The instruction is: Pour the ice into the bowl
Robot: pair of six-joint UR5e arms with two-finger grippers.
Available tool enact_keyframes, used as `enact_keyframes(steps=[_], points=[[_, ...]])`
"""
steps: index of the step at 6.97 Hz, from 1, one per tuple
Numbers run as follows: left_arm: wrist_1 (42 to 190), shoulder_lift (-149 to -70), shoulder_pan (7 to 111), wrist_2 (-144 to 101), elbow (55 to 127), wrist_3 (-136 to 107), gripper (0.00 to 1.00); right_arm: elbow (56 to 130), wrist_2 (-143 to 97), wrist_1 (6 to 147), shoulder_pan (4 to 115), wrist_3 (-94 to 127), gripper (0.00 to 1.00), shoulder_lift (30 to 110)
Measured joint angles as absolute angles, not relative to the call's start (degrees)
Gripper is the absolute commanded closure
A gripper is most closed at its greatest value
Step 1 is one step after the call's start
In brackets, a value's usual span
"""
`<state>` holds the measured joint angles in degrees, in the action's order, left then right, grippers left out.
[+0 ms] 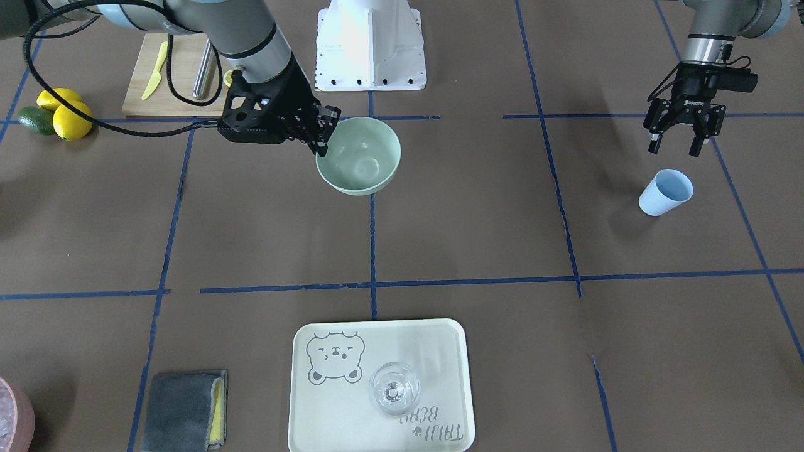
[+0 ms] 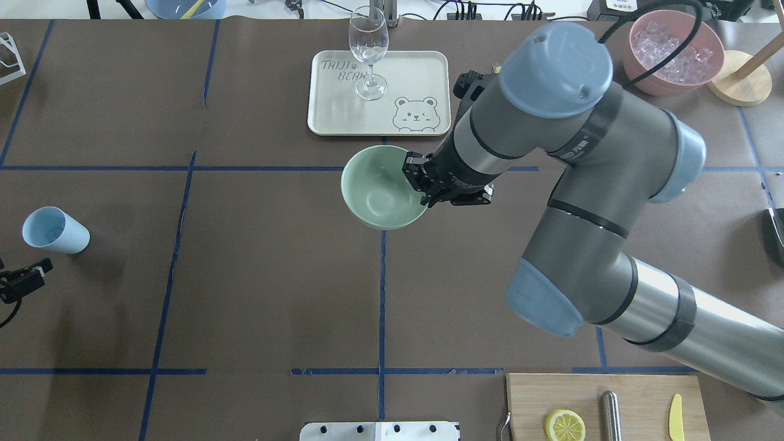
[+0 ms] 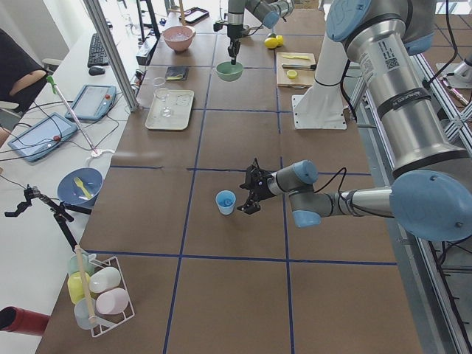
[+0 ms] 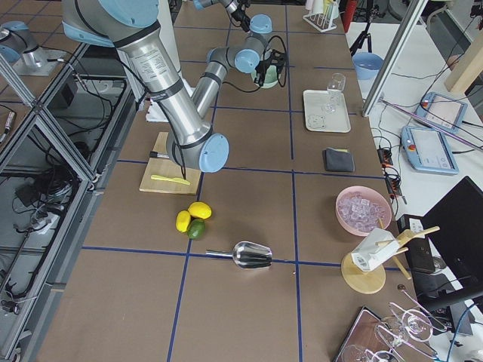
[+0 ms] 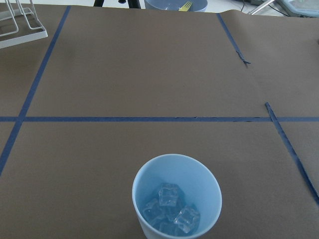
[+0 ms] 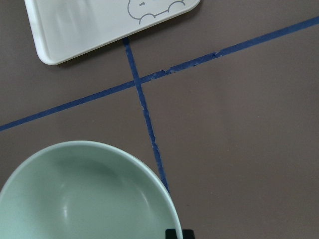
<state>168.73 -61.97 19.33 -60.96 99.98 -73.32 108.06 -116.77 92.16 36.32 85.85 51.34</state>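
The ice (image 5: 169, 211) lies in the blue cup (image 1: 666, 192) just beyond the left gripper (image 1: 677, 147), jaws apart. The right gripper (image 1: 322, 139), clamped on the rim of the bowl (image 1: 361, 160), is nearly shut.

Brown-papered table in a bright, evenly lit lab bay.

The table (image 2: 245, 275) is covered in dull brown paper, marked into big squares by blue tape lines (image 2: 381, 294). Along one long side runs a white desk (image 3: 22, 251) carrying tablets (image 3: 33, 136) and a keyboard (image 3: 97, 50), with slanted aluminium posts (image 3: 110, 51) rising between desk and table. On the opposite side an open metal frame (image 4: 56, 128) drops to a floor strewn with cables (image 4: 34, 204). The light is white and flat, leaving only soft shadows.
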Motion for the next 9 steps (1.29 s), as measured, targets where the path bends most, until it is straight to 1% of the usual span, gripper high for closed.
enact_keyframes(steps=[1, 3, 6, 9], points=[[167.94, -64.37, 16.84, -55.94, 97.76, -74.76, 0.03, 105.64, -114.83, 92.25, 34.55, 86.95, 1.0, 48.86], [163.75, -68.84, 15.53, -47.71, 95.07, -75.3, 0.04, 102.08, -113.09, 92.27, 32.58, 87.63, 1.0, 46.01], [161.91, -71.0, 15.44, -40.61, 91.79, -75.05, 0.04, 96.7, -112.06, 92.02, 31.12, 87.77, 1.0, 42.26], [161.89, -77.35, 15.38, -38.81, 85.7, -74.75, 0.06, 95.18, -111.95, 91.98, 30.3, 87.72, 1.0, 41.66]])
